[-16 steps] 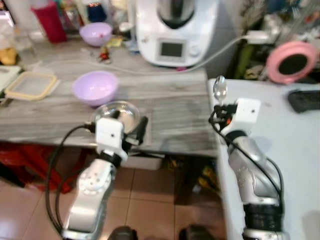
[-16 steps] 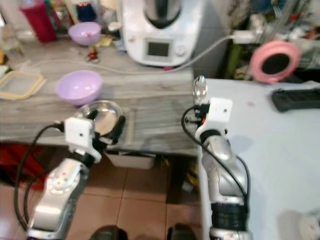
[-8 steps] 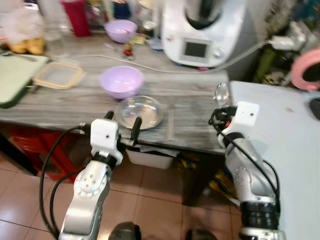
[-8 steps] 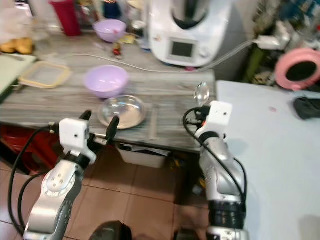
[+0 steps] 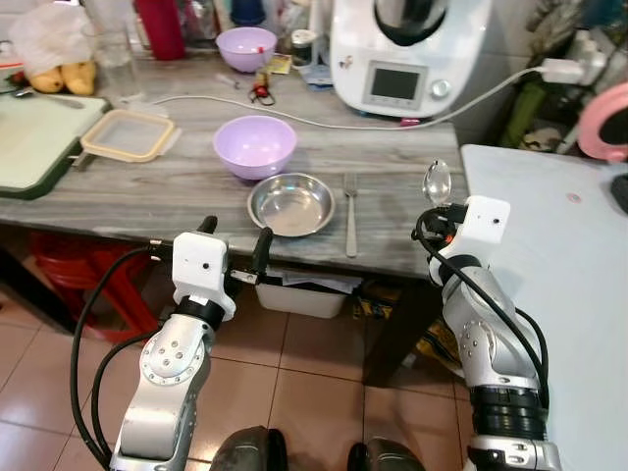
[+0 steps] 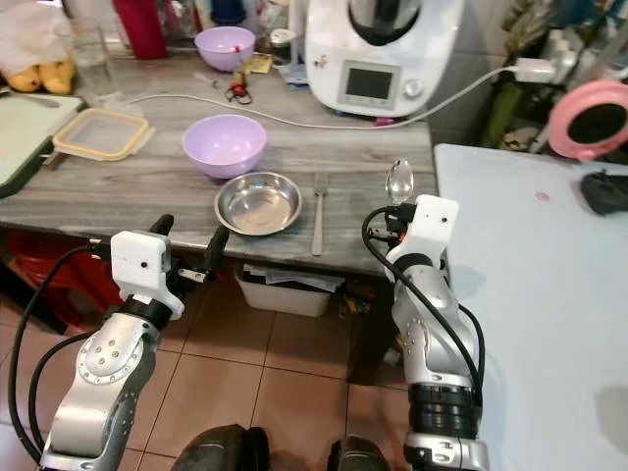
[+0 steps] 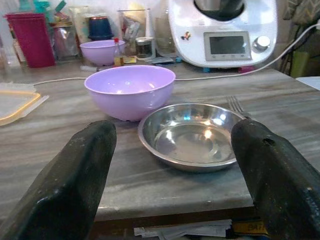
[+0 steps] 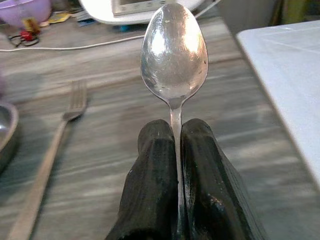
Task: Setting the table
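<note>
We stand before the grey wooden counter (image 5: 147, 191), with the white table (image 5: 579, 245) just beside it on our right. Largest on the counter is the white kitchen machine (image 5: 407, 54) at the back, its cable running off along the surface; a green board (image 5: 34, 137) and a shallow lidded tub (image 5: 128, 134) lie well to the left, the tub apparently empty as far as we can tell through its lid. Nearer us a purple bowl (image 5: 255, 146) sits touching or just behind the steel dish (image 5: 290, 204); both look empty, and a second purple bowl (image 5: 245, 44) stands far back, its contents unclear. A fork (image 5: 350, 211) lies just right of the dish, tines pointing away from us. Our left gripper (image 5: 234, 245) hovers off the counter's front edge before the dish, its fingers (image 7: 85, 170) spread wide and holding nothing. Our right gripper (image 8: 172, 150) is pinched tight on the handle of the spoon (image 8: 173, 50), which stands bowl-up near the counter's right end, beside the fork. We judge the spoon light, stiff and smooth, liable to twist or slip in a narrow pinch, so a grip low on the handle suits it; set down, it should lie flat to the right of the fork.
</note>
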Motion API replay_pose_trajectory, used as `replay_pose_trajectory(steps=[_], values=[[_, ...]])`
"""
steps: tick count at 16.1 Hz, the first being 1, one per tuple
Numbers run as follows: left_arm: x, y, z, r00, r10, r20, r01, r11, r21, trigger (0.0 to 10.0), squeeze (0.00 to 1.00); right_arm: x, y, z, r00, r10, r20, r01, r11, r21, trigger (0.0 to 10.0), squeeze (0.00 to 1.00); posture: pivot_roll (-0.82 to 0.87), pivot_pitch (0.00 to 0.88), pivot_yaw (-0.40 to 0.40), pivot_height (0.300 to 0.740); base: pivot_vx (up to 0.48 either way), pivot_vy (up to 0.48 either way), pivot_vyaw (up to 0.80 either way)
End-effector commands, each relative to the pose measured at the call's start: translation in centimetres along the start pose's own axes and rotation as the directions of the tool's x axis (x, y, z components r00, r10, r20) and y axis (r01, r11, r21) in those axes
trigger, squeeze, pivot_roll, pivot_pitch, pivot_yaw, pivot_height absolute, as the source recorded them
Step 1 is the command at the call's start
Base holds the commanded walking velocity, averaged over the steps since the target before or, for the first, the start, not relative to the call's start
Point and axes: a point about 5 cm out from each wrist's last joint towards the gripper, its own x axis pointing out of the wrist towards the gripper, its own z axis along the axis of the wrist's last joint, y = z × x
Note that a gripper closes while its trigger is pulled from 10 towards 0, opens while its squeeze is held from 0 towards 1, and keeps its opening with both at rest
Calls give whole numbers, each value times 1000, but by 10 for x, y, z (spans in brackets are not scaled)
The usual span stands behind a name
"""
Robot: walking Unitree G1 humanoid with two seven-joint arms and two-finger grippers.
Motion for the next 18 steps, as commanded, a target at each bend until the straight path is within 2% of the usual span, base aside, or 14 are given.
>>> replay_pose_trajectory(steps=[1,3,6,13,18], values=[[-1,-3,4,1000,-25,11,25,1000,-5,10000,0,3,-4,6,1000,-21,22,21,1000,2,10000,0,27,106,2,740,0,0,0],[-3,-5,5,999,-37,16,38,999,-2,10000,0,6,-6,9,999,-23,24,23,1000,3,10000,0,27,111,4,740,0,0,0],[-6,-5,6,999,-51,13,51,999,6,10000,0,13,-8,14,999,-21,31,20,1000,10,10000,0,37,125,13,740,326,0,0],[-9,-3,5,999,-41,2,41,999,-8,10000,0,3,-8,9,999,-4,50,3,1000,15,10000,0,29,114,12,740,320,0,0],[-7,1,7,1000,-12,11,12,1000,6,10000,0,3,-2,6,999,24,37,-25,999,25,10000,0,31,108,5,740,0,0,0]])
